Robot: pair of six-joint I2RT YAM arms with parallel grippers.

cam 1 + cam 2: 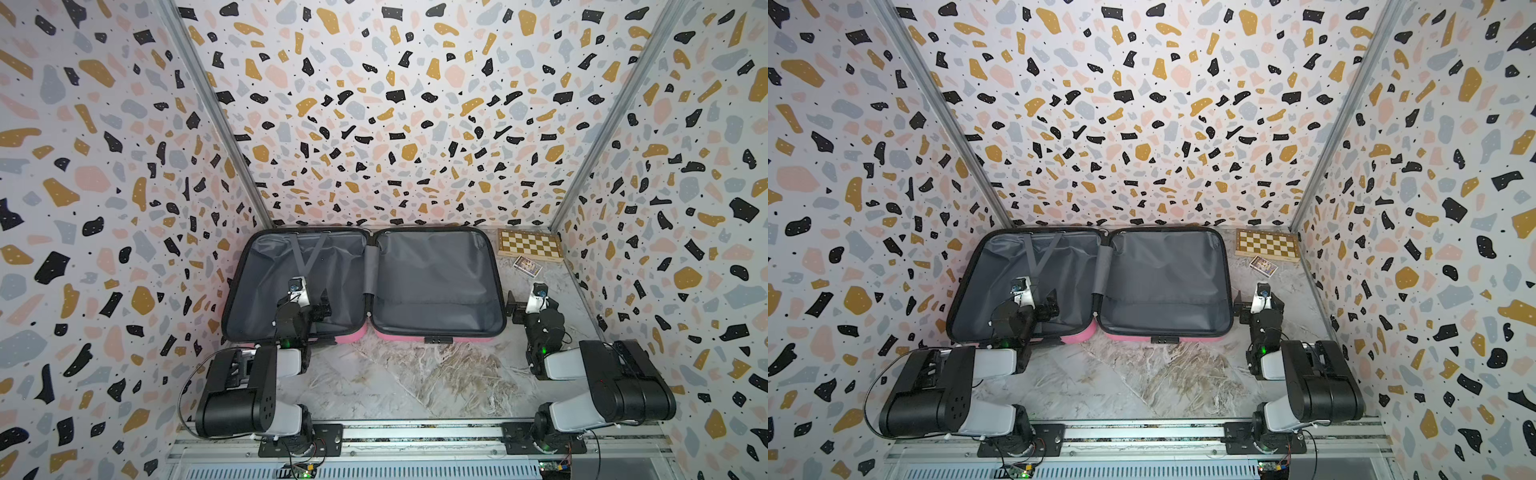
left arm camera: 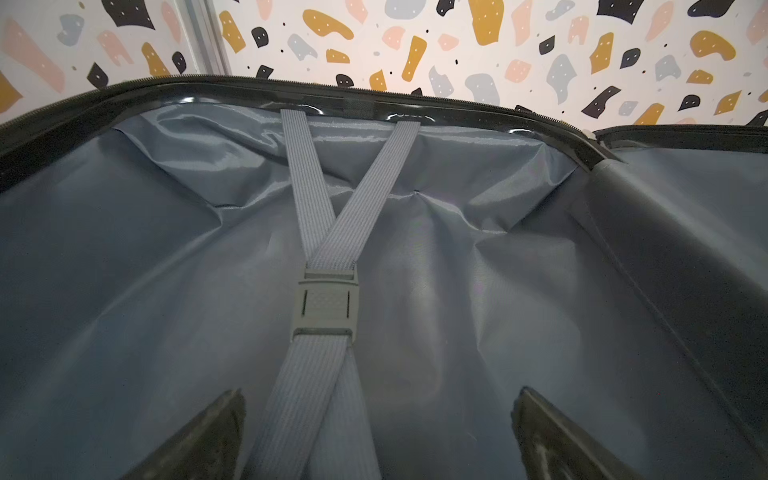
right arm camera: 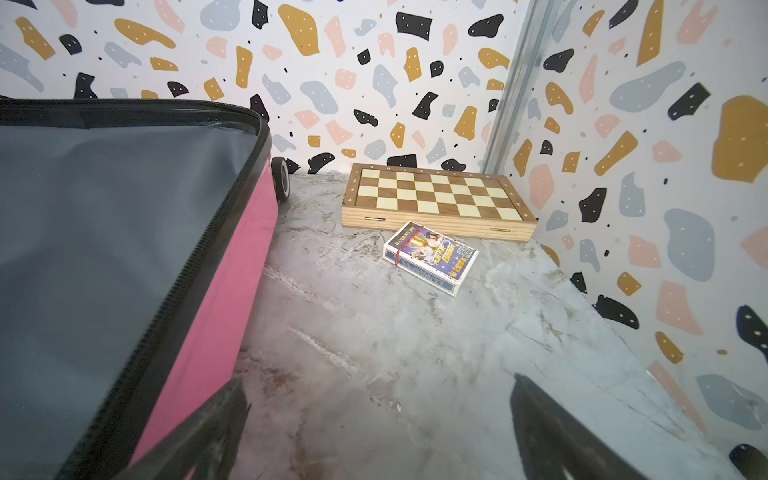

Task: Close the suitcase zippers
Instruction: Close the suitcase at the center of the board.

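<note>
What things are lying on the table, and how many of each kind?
Pink suitcase: 1
Chessboard: 1
Small printed box: 1
Total: 3

The glossy pink hard-shell suitcase (image 1: 436,282) lies wide open and flat at the far end of the table (image 1: 415,374), its two halves side by side with grey lining facing up, while the black zippers (image 3: 214,232) run unfastened around each half's rim.
</note>
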